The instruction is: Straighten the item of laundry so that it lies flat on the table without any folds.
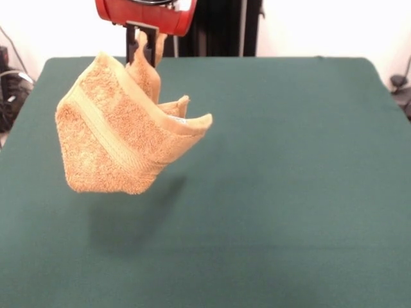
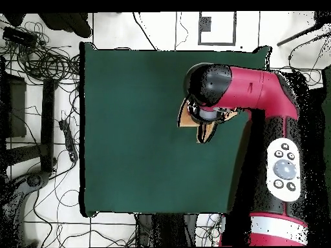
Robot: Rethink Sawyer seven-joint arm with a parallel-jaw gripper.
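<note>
One towel hangs in the front view's upper left, clear of the table, its shadow below; the gripper is clamped on a top corner, probably so the folds can drop out. Seen from overhead, the arm hides nearly all of it; only tan scraps show at centre right.

The towel hangs from the gripper above the table, toward ten o'clock of its centre in the front view.
</note>
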